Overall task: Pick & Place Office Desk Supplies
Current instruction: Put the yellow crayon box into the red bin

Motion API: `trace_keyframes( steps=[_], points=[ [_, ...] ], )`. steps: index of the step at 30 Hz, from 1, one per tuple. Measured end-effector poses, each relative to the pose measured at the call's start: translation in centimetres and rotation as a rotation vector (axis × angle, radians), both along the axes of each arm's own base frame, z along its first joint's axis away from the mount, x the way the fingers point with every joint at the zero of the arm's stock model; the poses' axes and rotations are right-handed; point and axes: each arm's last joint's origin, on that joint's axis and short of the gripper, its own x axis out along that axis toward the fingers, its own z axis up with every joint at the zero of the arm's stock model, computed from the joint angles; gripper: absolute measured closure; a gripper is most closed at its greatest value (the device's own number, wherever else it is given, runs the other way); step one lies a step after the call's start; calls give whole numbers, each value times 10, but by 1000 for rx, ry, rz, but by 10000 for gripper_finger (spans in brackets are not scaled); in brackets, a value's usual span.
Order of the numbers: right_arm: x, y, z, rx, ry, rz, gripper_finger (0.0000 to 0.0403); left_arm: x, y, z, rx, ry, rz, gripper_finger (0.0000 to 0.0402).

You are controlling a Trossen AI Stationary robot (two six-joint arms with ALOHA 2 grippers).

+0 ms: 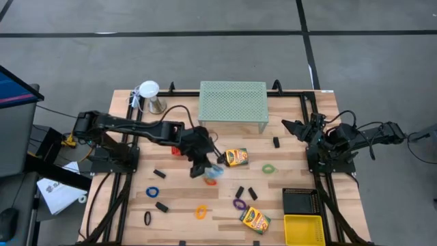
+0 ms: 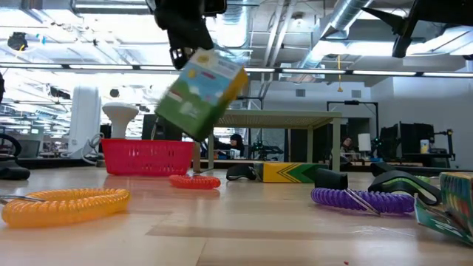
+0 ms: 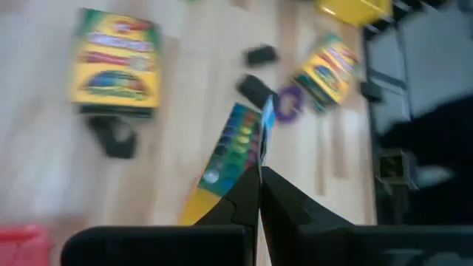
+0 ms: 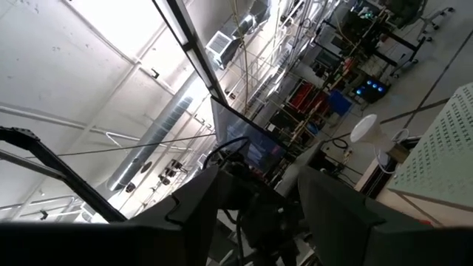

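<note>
Left claw point(image 1: 205, 166) is clamped on the green card pack point(image 2: 201, 90), lifted clear of the counter point(image 1: 177, 219), just in front of the mesh shelf point(image 1: 233, 100); right claw point(image 1: 292, 126) waits beside that shelf, fingers apart; crayon boxes point(image 1: 236, 157), loops point(image 1: 201, 212) and clips point(image 1: 161, 206) lie scattered, so I'd say most sorting's left.

Grey floor point(image 1: 205, 17) w/ black lines, ceiling ducts point(image 2: 347, 18) overhead

Wooden table point(image 1: 123, 205) with 2 crayon boxes point(image 1: 236, 157), loops point(image 1: 201, 212), clips point(image 1: 161, 206)
</note>
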Motion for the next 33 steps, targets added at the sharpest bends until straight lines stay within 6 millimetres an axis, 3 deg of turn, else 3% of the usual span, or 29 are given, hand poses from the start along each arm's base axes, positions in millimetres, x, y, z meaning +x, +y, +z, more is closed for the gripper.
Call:
trace_keyframes(
  steps=[5, 14, 23, 33],
  points=[
    [0, 0, 0, 6, 1, -15, 220, -2, -4, 4, -17, 14, 186, 401],
    [0, -1, 0, 14, 3, -40, 220, -6, -30, 7, -72, -11, 525, 401],
    [-1, -1, 0, 27, -4, -36, 220, -36, -53, 33, -172, -179, 927, 401],
    [-1, -1, 0, 29, -2, -42, 220, -59, -60, 26, -198, -195, 1247, 401]
  ],
)
